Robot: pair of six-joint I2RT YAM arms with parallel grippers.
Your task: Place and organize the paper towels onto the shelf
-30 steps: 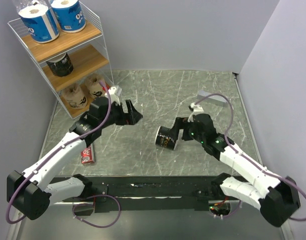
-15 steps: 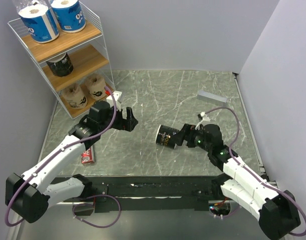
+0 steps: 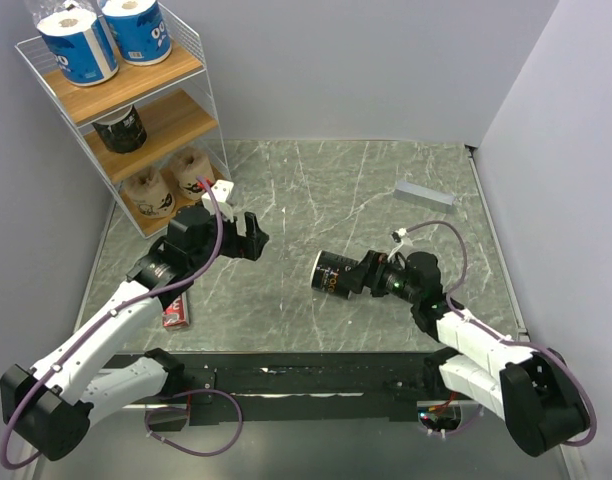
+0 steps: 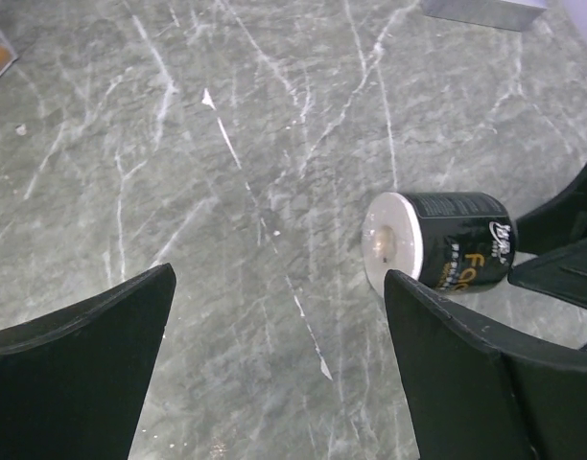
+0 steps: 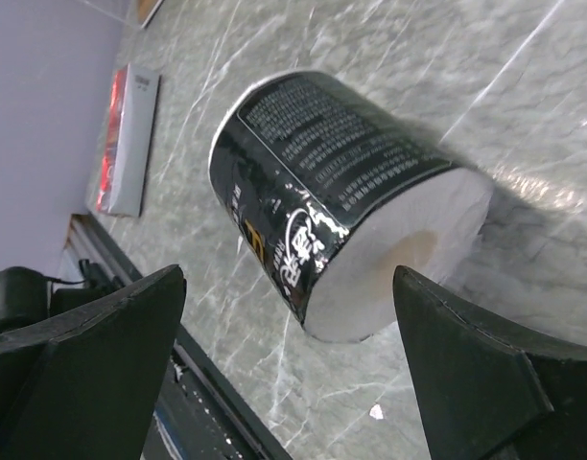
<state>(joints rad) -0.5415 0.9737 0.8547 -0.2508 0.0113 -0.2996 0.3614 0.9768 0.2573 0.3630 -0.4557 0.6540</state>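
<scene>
- The shelf [image 3: 176,118] stands at the far left corner of the table [image 3: 316,180].
- On its top board stand a blue roll [image 3: 78,45] and, just to the right of it, a second blue roll [image 3: 136,30].
- On the middle board stands the shelf's black roll [image 3: 121,130], at the left end of the board.
- On the bottom board stand a tan roll [image 3: 151,193] and a second tan roll [image 3: 193,172], side by side.
- The last roll [image 3: 333,273] is black too. It lies on its side on the table, near the middle and well apart from the shelf.
- The left wrist view shows this roll's white end and hollow middle.
- The right claw [image 3: 364,276] is low over the table, just to the right of the last roll and pointing at it. Its jaws are spread wide and grasp nothing. The roll lies in front of the fingers [image 5: 92,355], not between them. I cannot tell if they touch it.
- The left claw [image 3: 248,232] hangs over the table between the shelf and the last roll. Its jaws are spread wide too, with nothing in them.
- A red box [image 3: 176,312] lies flat near the left edge, beside the left arm.
- A grey block [image 3: 424,193] lies on the far right part of the table.
</scene>
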